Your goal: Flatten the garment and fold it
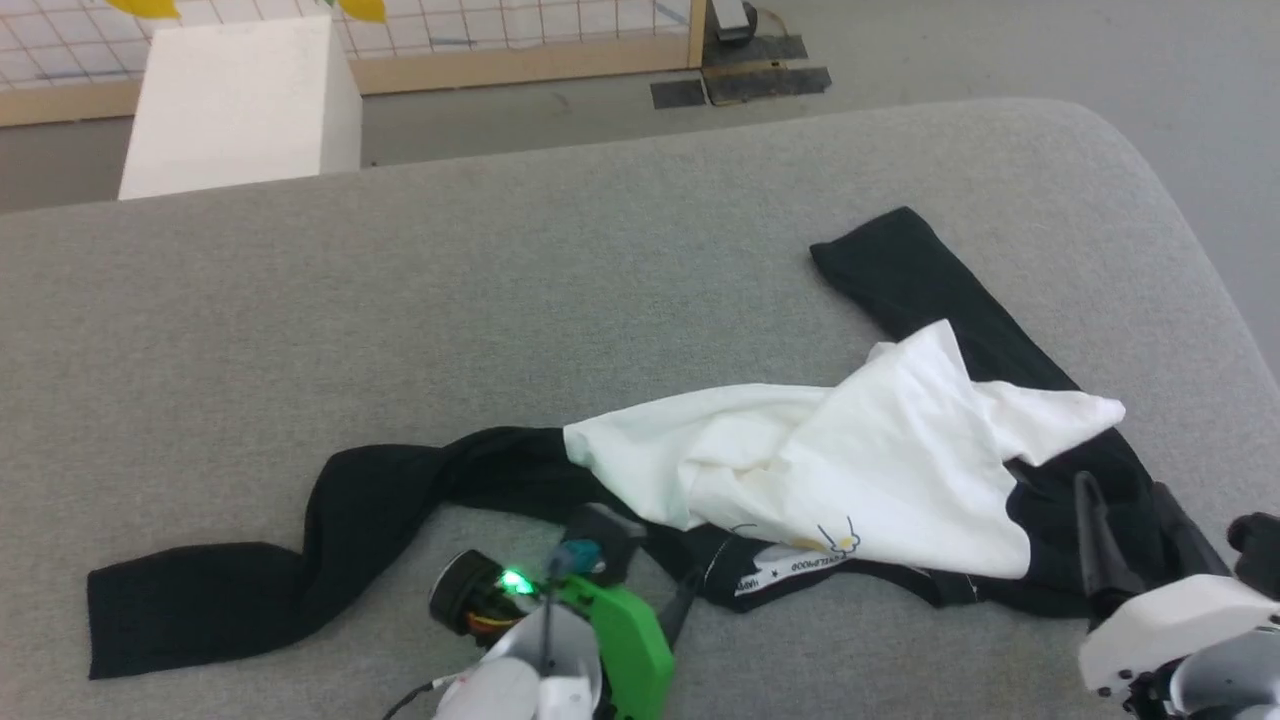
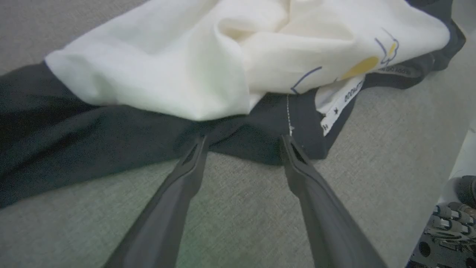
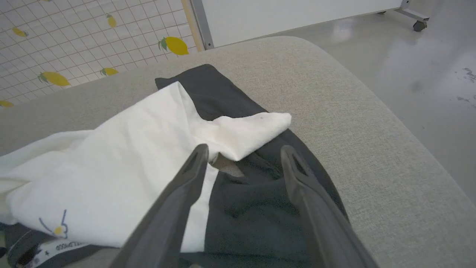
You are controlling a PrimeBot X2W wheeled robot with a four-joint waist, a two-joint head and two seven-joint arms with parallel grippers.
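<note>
The garment [image 1: 850, 470] lies crumpled on the grey padded surface [image 1: 500, 300]. Its white body is bunched in the middle. One black sleeve [image 1: 250, 590] trails to the near left and the other [image 1: 900, 260] runs toward the far right. The neckband [image 1: 790, 572] and the small print [image 1: 835, 542] face the near edge. My left gripper [image 1: 655, 565] is open, and in the left wrist view its tips [image 2: 244, 138] rest at the black fabric edge below the white fold [image 2: 167, 67]. My right gripper [image 1: 1125, 500] is open over the black cloth, its tips [image 3: 244, 149] just short of a white corner [image 3: 245, 130].
The padded surface curves away at its right edge [image 1: 1200, 280], with grey floor beyond. A white box [image 1: 240, 100] stands behind the far left edge, in front of a grid panel with lemon prints [image 1: 500, 25].
</note>
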